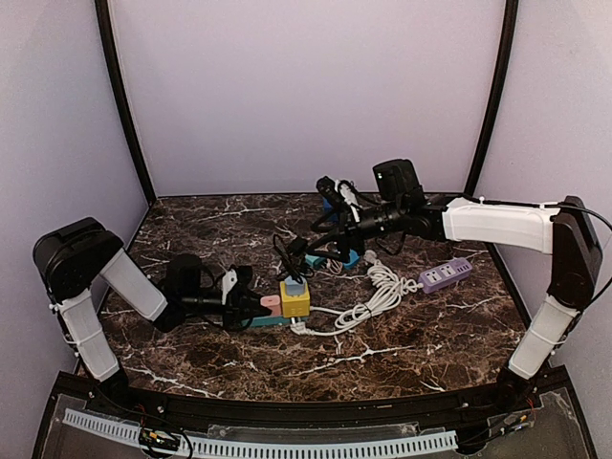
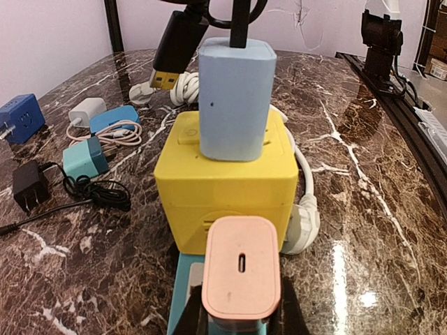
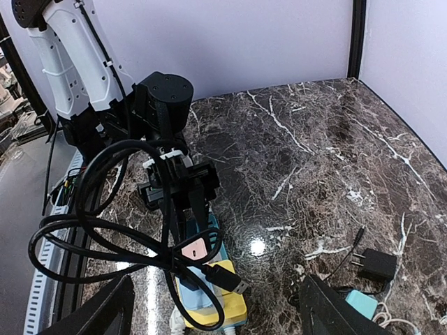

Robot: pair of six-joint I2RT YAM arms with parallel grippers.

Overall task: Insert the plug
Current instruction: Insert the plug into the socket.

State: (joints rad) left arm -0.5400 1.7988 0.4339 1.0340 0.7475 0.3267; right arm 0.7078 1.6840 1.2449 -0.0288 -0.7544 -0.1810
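Pink charger (image 2: 241, 276) clamped in left jaws, beside yellow cube (image 2: 223, 188), right jaws spread wide, USB plug (image 3: 225, 278) dangling ahead

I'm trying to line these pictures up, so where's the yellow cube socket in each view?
Top external: yellow cube socket sits near centre, low on the table.
Left wrist: it fills mid-frame, below the pale blue adapter.
Right wrist: it lies at the bottom edge, left of centre.
Shared landmark: the pink charger right beside it.
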